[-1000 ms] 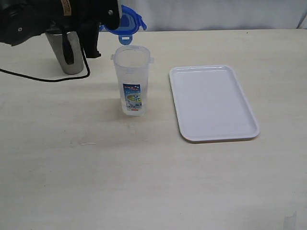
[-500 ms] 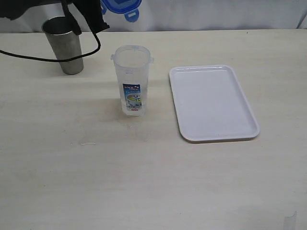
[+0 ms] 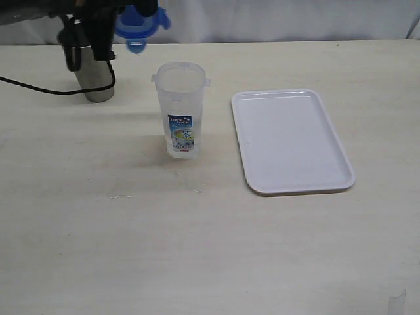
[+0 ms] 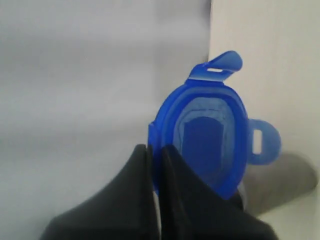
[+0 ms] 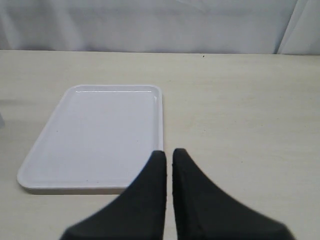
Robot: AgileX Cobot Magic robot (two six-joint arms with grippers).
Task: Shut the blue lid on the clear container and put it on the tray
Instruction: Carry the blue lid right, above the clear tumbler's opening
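The clear container (image 3: 181,108) stands upright and open-topped on the table, its label facing front. My left gripper (image 4: 155,149) is shut on the rim of the blue lid (image 4: 210,135), held in the air with its flaps spread. In the exterior view the blue lid (image 3: 139,23) hangs at the top left, up and to the left of the clear container, to the right of the steel cup's upper part. The white tray (image 3: 291,140) lies flat to the right of the container and holds nothing. My right gripper (image 5: 169,154) is shut with nothing in it, hovering near the tray (image 5: 95,135); it does not show in the exterior view.
A grey steel cup (image 3: 93,82) stands at the back left, partly behind the left arm (image 3: 92,29). A black cable (image 3: 46,88) trails across the table by the cup. A pale curtain runs along the table's far edge.
The left arm has carried the blue lid first up, then leftward and a little down, away from above the container toward the steel cup. Container, tray and right gripper stay put.
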